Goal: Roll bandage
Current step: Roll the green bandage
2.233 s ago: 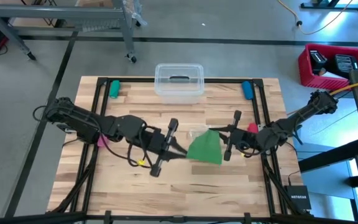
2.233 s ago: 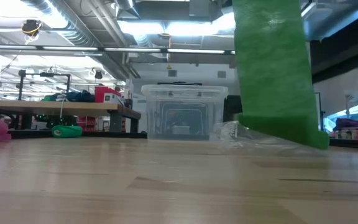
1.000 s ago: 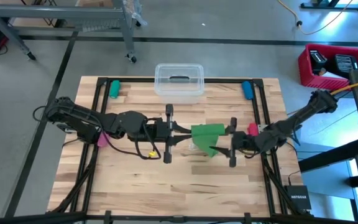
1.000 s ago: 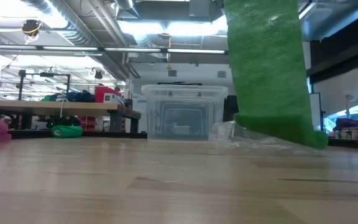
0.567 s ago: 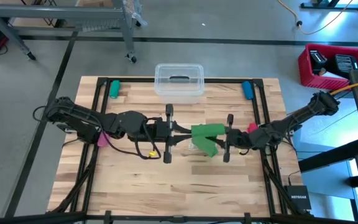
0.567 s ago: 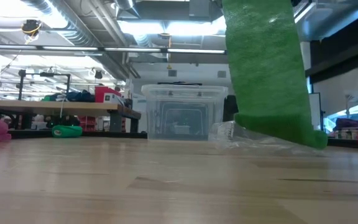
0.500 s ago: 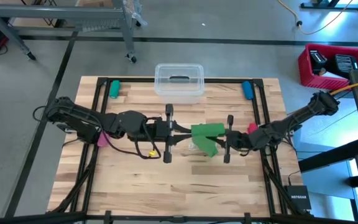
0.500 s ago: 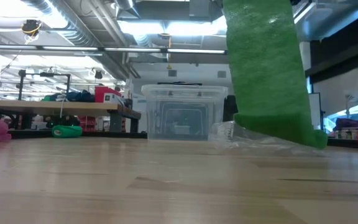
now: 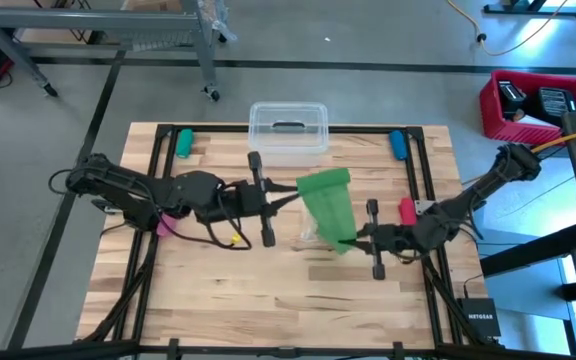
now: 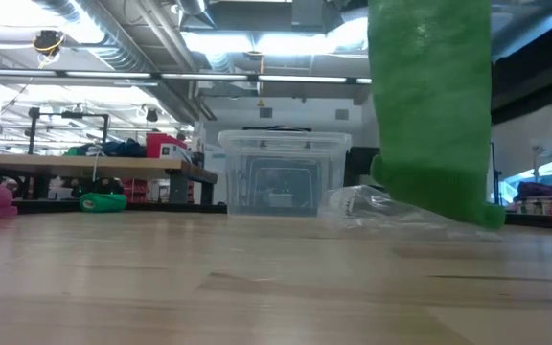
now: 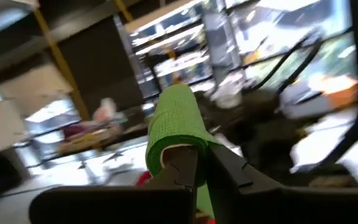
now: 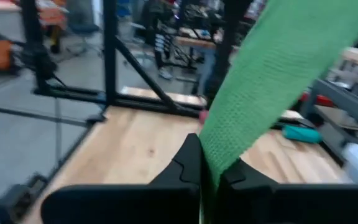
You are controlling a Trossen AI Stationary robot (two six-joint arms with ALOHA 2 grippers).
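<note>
Keeping the bandage (image 9: 328, 208) taut matters: left gripper (image 9: 290, 196) pinches its rolled end, right gripper (image 9: 351, 242) clamps the tail.

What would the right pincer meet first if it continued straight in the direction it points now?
The right pincer, shut on the bandage, points toward the left arm's side. Beyond the strip itself, the line seems to cross bare table; the left pincer sits farther back, though depth is unclear.

clear lidded bin (image 9: 288, 132) at table's (image 9: 218, 300) far edge; red crate (image 9: 528, 104) on floor.
</note>
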